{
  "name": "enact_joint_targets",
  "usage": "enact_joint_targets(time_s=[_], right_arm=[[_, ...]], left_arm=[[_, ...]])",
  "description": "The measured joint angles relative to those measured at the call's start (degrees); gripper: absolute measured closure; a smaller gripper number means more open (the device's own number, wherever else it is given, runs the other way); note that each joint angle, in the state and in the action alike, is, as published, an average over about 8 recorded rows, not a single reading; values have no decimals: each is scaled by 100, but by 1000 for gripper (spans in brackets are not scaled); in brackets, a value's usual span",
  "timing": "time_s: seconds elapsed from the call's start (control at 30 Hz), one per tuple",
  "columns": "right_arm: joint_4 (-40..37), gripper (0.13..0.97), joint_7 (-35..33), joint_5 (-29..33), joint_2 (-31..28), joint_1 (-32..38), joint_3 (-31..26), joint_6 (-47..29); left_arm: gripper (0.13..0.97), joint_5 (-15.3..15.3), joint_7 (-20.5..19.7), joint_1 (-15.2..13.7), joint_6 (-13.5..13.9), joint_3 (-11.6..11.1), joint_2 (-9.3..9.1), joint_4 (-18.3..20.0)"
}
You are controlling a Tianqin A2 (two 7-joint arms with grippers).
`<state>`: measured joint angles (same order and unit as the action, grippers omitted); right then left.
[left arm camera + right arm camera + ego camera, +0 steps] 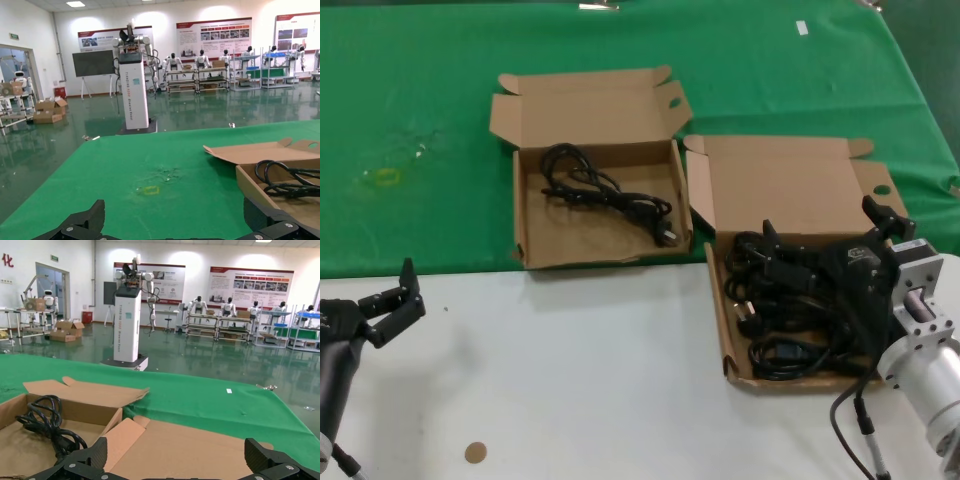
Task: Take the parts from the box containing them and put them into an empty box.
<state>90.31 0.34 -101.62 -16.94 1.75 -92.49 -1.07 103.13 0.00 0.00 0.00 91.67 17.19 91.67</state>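
The box containing the parts (730, 340) lies at the right with a heap of black cables (785, 320) in it, and its lid (200, 450) lies folded back behind. My right gripper (825, 228) hovers over that heap, open (177, 455), nothing between its fingers. The other box (520, 215) sits left of it on the green cloth and holds one black cable (610, 195) (45, 425) (287, 180). My left gripper (395, 300) is parked low at the front left over the white table, open (172, 220) and holding nothing.
The green cloth (420, 120) covers the far half of the table, with a yellowish mark (385, 178) at its left. The near half is white table (590, 380) with a small brown disc (475, 452). The boxes' open lids (590, 105) lie folded back at the far side.
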Motion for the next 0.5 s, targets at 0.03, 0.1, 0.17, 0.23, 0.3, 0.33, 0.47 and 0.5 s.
enact_joint_targets(time_s=[0.03,0.1,0.17,0.23,0.3,0.33,0.47,0.5], right_arm=[[0,129,0,0,0,0,0,0],[0,129,0,0,0,0,0,0],[0,129,0,0,0,0,0,0],[0,129,0,0,0,0,0,0],[0,129,0,0,0,0,0,0],[0,129,0,0,0,0,0,0],[0,129,0,0,0,0,0,0],[0,129,0,0,0,0,0,0]], left_arm=[[132,0,0,0,0,0,0,0],[132,0,0,0,0,0,0,0],[132,0,0,0,0,0,0,0],[132,0,0,0,0,0,0,0],[132,0,0,0,0,0,0,0],[132,0,0,0,0,0,0,0],[132,0,0,0,0,0,0,0],[132,0,0,0,0,0,0,0]])
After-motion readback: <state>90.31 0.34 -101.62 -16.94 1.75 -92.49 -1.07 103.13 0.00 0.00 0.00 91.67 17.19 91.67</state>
